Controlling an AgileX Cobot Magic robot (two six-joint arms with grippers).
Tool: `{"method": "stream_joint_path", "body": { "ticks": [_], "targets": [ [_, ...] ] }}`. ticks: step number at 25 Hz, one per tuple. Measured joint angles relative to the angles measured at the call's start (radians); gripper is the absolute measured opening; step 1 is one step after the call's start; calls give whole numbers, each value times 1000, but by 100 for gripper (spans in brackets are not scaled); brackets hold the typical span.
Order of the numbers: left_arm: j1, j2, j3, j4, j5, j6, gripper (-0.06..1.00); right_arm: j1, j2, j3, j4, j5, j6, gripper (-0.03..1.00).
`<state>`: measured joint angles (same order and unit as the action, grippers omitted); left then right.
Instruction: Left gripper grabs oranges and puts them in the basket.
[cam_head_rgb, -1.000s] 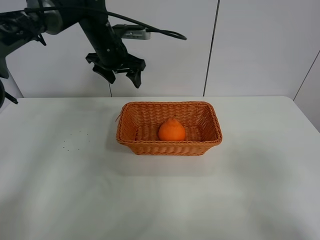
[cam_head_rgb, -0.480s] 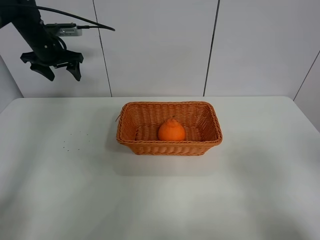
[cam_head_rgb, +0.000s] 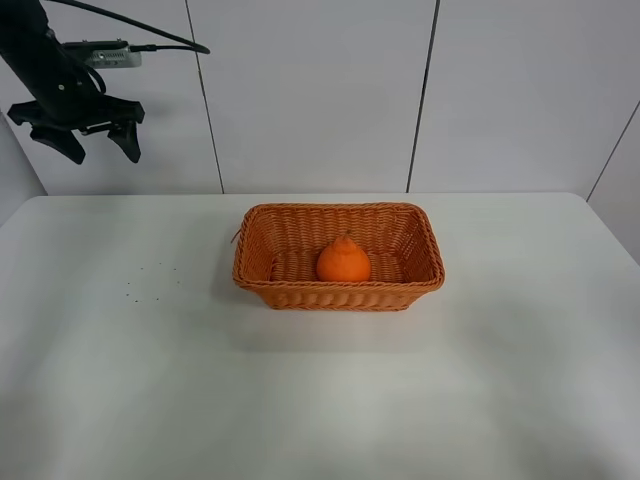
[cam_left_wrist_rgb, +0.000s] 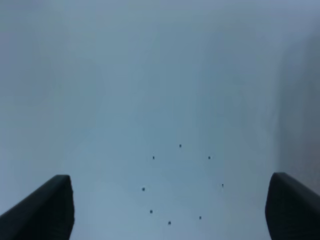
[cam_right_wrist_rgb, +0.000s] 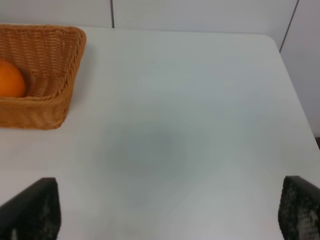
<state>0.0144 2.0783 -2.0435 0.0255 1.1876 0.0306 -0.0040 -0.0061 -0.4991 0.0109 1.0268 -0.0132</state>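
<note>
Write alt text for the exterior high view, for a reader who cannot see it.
A bright orange round fruit sits inside a rectangular woven wicker basket on a white table. The open black left gripper hangs high at the far left, holding nothing.

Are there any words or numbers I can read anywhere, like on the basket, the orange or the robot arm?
No, there is nothing to read in any view.
The wicker basket has plain weave and no label.
The orange has no sticker.
The left gripper is plain black; the small grey box above it shows no lettering I can make out.
The white table has only tiny dark specks, not writing.
</note>
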Motion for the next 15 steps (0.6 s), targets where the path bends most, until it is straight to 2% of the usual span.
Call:
{"method": "stream_joint_path", "body": {
  "ticks": [7, 15],
  "targets": [
    [0, -269, 233, -12, 0, -1, 88, 0, 0, 0, 0, 0, 0, 69],
    [0, -717, 683, -12, 0, 1, 88, 0, 0, 0, 0, 0, 0, 69]
  ]
}}
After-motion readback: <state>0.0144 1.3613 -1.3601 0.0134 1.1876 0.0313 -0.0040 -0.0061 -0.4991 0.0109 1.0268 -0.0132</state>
